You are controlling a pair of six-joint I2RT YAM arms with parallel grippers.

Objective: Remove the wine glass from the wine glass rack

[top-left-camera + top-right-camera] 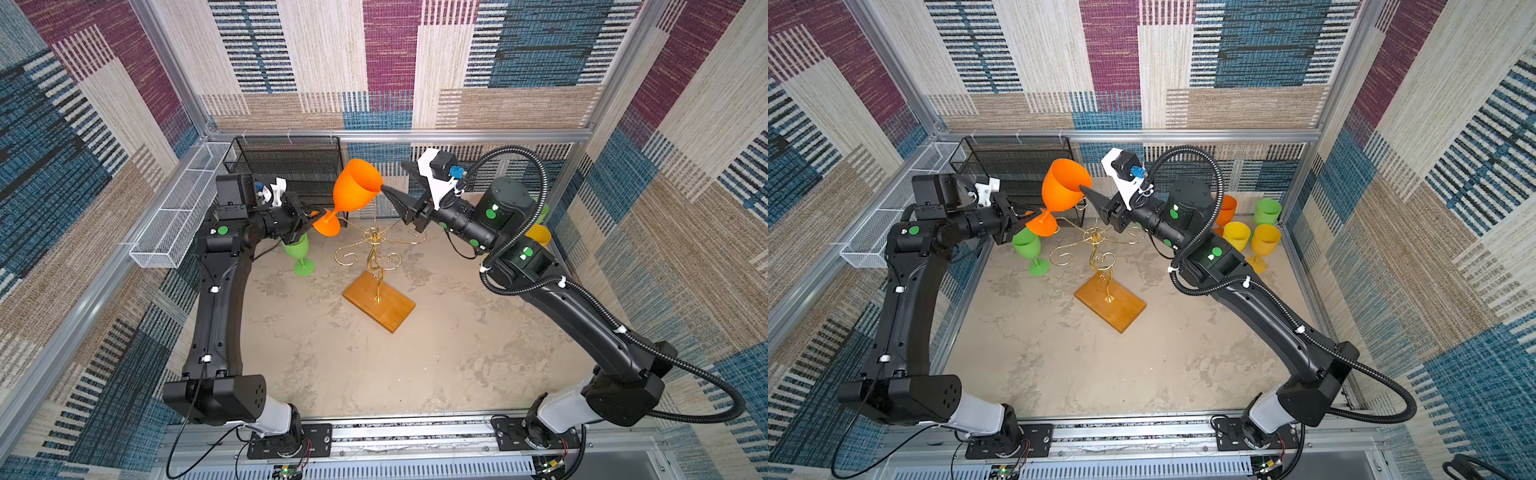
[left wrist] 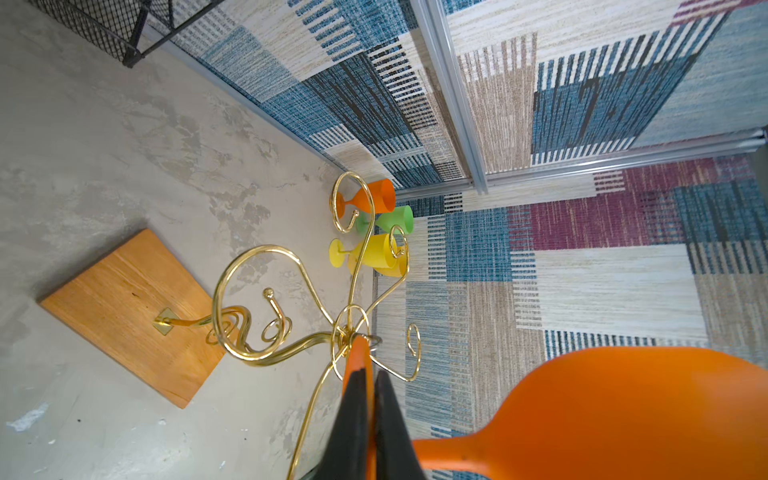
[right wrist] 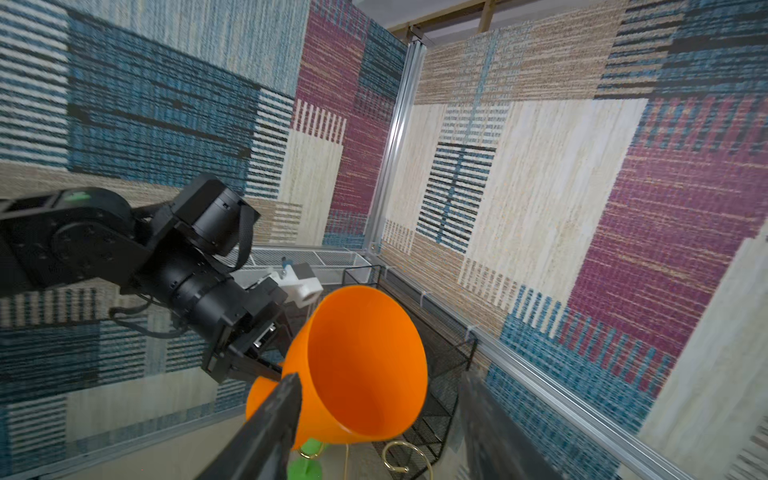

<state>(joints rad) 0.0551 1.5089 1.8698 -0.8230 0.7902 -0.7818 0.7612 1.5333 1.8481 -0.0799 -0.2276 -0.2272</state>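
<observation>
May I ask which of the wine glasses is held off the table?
The orange wine glass pinched by its foot by the left gripper; the green glass nearby and the four in the corner all stand on the table.

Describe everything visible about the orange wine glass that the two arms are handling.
The orange wine glass looks like opaque matte plastic: a wide flared bowl, short stem and round foot, empty inside. It is held clear of the table and tilted, mouth toward the right arm. The left gripper is shut on its foot; the right gripper stands open about the bowl's rim. It hangs near the top of the wine glass rack.
</observation>
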